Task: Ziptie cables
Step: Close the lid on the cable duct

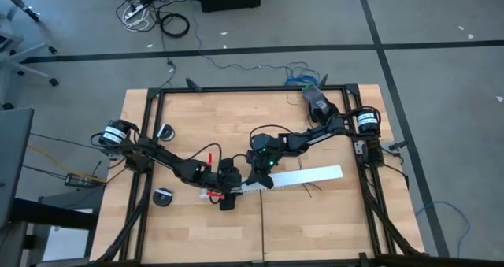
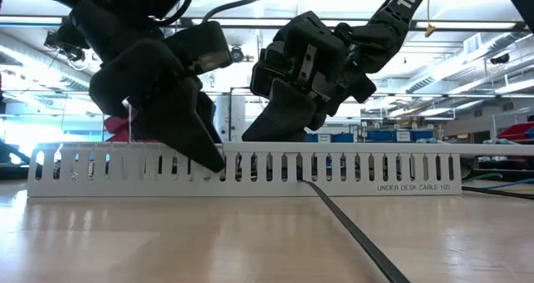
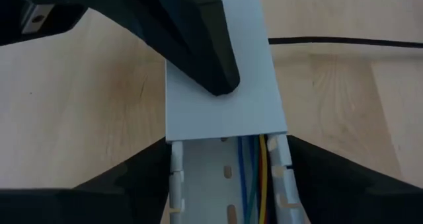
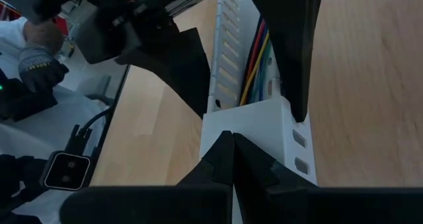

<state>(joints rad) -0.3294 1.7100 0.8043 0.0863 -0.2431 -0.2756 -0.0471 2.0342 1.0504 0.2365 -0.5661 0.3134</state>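
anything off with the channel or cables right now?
The white channel has its cover only partway on: the end between the left gripper fingers lies open, coloured cables showing inside. The shut right gripper presses on the cover. No damage visible.

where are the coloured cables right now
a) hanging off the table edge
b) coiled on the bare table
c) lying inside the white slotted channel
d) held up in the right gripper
c: the wrist views show the cables running along inside the white channel, partly under its lid, with the left gripper straddling the channel and the right gripper shut, its tips at the lid.
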